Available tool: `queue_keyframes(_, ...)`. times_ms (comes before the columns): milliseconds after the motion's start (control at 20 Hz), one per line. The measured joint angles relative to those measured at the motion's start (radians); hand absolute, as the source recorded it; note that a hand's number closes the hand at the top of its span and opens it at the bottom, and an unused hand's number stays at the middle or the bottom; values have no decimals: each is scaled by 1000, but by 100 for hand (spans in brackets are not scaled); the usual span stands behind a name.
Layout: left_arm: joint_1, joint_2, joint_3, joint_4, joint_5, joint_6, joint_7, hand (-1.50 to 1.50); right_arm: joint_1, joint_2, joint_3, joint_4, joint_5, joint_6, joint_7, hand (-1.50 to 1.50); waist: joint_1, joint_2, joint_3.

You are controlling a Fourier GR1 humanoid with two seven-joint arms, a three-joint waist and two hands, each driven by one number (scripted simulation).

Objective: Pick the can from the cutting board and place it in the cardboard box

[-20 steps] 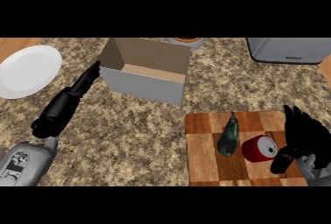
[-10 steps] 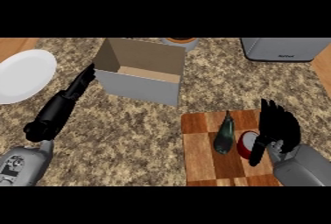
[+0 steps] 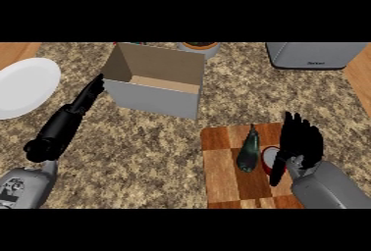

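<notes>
Your right hand (image 3: pixel 299 144), fingers straight, covers the can (image 3: pixel 270 158) on the board (image 3: pixel 221 169); no grasp yet, and the box (image 3: pixel 156 78) left of centre waits.

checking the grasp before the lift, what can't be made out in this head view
- Can: mostly hidden by the right robot hand; whether the fingers touch it cannot be told.
- Cardboard box floor: partly hidden by its near wall.
- Grey appliance and bowl: cut off by the top edge.
- Plate: cut off by the left edge.

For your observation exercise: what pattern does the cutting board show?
A brown checkered wood pattern on the cutting board, seen in the head view.
</notes>
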Motion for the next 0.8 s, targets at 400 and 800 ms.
queue_keyframes(400, 8, -8, 9, -23, -7, -5, 14, 0, 35, 51, -4, -9, 53, 23, -38, 150, 0, 0, 1)
queue_keyframes(800, 13, -24, 15, -21, -23, -10, 10, 0, 6, 66, 26, -4, 191, 56, -102, 150, 2, 1, 1)
